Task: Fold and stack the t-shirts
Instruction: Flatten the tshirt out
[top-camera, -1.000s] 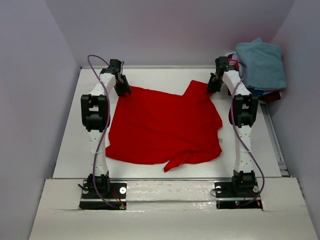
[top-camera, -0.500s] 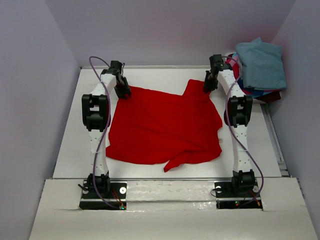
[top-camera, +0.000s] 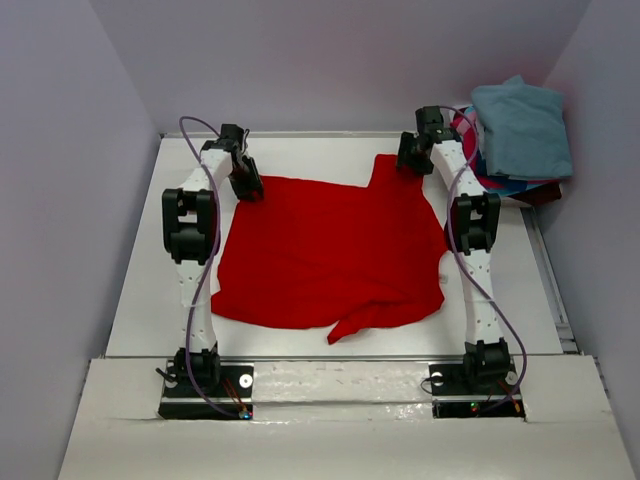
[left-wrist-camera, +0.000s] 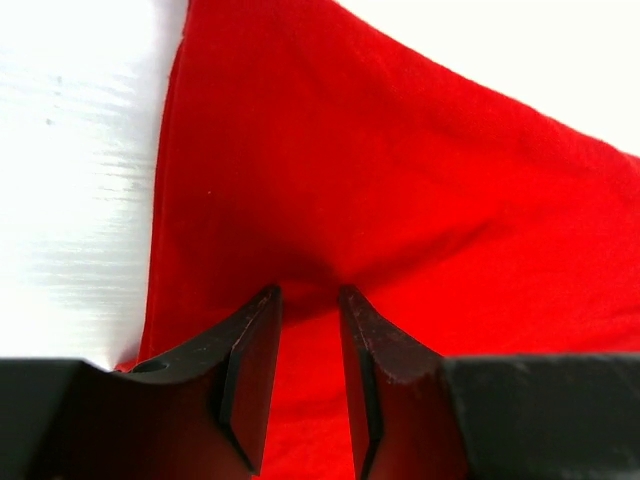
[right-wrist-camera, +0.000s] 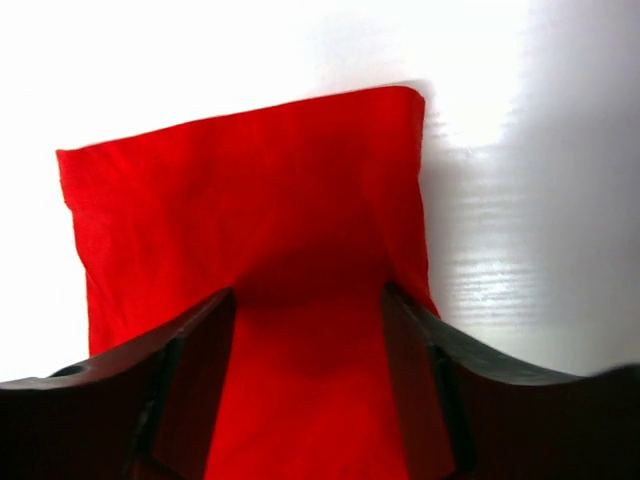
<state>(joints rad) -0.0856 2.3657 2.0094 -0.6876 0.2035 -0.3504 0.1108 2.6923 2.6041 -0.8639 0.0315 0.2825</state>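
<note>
White table (top-camera: 140, 280), red t-shirt (top-camera: 330, 250); left end effector (left-wrist-camera: 308, 292) outstretched at far corner, grip unclear; right end effector (right-wrist-camera: 305, 295) released over sleeve (right-wrist-camera: 250, 190).

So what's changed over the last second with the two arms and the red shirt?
The right gripper opened, letting go of the sleeve of the red t-shirt, and shifted a little farther away and leftward. The left gripper stayed at the shirt's far-left corner. The shirt's body and the pile of shirts lie as before.
</note>
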